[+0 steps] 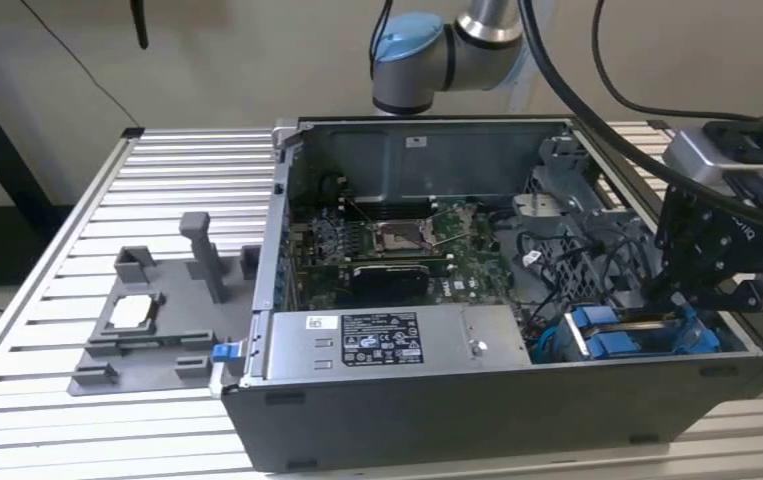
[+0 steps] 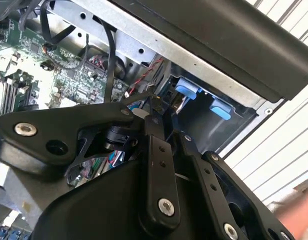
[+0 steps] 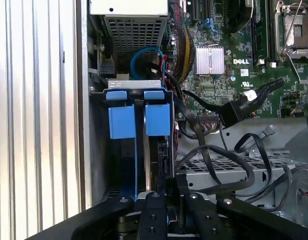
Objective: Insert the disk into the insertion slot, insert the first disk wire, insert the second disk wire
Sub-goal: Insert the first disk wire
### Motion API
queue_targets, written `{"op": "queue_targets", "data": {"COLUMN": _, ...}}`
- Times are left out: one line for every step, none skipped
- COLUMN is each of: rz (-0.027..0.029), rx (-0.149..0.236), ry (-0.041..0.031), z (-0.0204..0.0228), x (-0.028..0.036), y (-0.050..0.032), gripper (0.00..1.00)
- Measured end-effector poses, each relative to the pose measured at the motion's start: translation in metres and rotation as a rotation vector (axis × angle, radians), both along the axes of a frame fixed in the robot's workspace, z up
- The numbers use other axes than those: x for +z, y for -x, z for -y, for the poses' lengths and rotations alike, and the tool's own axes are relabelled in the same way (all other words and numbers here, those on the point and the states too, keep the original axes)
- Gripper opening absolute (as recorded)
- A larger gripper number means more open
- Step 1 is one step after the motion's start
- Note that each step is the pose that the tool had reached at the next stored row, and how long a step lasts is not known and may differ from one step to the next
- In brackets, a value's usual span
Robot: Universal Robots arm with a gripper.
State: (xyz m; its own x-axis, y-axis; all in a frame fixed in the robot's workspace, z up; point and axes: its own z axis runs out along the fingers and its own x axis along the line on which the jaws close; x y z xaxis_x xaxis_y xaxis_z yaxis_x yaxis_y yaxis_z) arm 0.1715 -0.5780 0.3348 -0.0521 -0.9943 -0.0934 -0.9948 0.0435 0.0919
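The gripper (image 1: pixel 661 300) is down in the near corner of the black case, on the exterior view's right, clenched on a wire's plug beside the disk (image 3: pixel 163 157). That thin dark slab stands on edge in the insertion slot (image 3: pixel 129 85), between glossy blue plastic rails. Looping black cables (image 3: pixel 214 160) crowd right beside it, with the green motherboard (image 3: pixel 219 85) beyond. A boxy metal power supply (image 1: pixel 368 345) sits along the near wall, and a grey fixture tray (image 1: pixel 154 345) lies outside on the ribbed aluminium table (image 1: pixel 74 250).

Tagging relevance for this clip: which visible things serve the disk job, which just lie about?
Job:
black gripper; dark grey drive cage with blue plastic rails; black computer case.

Lying about:
grey plastic fixture tray; silver power supply box; green motherboard.
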Motion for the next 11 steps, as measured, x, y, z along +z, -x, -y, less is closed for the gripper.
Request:
{"op": "queue_targets", "data": {"rz": 0.0, "rx": 0.0, "ry": -0.0002, "z": 0.0, "x": -0.0006, "y": -0.0001, "gripper": 0.19}}
{"op": "queue_targets", "data": {"rz": 0.0, "rx": 0.0, "ry": -0.0001, "z": 0.0, "x": -0.0011, "y": -0.0001, "gripper": 0.19}}
{"op": "queue_targets", "data": {"rz": 0.0, "rx": 0.0, "ry": -0.0002, "z": 0.0, "x": -0.0012, "y": -0.0001, "gripper": 0.19}}
{"op": "queue_targets", "data": {"rz": 0.0001, "rx": 0.0, "ry": -0.0001, "z": 0.0, "x": -0.0012, "y": -0.0001, "gripper": 0.19}}
{"op": "queue_targets", "data": {"rz": 0.0, "rx": 0.0, "ry": -0.0001, "z": 0.0, "x": -0.0013, "y": -0.0001, "gripper": 0.19}}
{"op": "queue_targets", "data": {"rz": 0.0, "rx": 0.0, "ry": -0.0003, "z": 0.0, "x": -0.0014, "y": -0.0001, "gripper": 0.19}}
{"op": "queue_targets", "data": {"rz": 0.0, "rx": 0.0, "ry": -0.0003, "z": 0.0, "x": -0.0016, "y": -0.0001, "gripper": 0.19}}
{"op": "queue_targets", "data": {"rz": 0.0, "rx": 0.0, "ry": -0.0004, "z": -0.0001, "x": -0.0021, "y": -0.0001, "gripper": 0.19}}
{"op": "queue_targets", "data": {"rz": 0.0001, "rx": 0.0, "ry": -0.0001, "z": 0.0, "x": -0.0026, "y": -0.0001, "gripper": 0.19}}
{"op": "queue_targets", "data": {"rz": 0.0001, "rx": 0.0, "ry": 0.0001, "z": 0.0, "x": -0.0029, "y": -0.0001, "gripper": 0.19}}
{"op": "queue_targets", "data": {"rz": 0.0001, "rx": 0.0, "ry": 0.0002, "z": 0.0, "x": -0.0029, "y": -0.0001, "gripper": 0.19}}
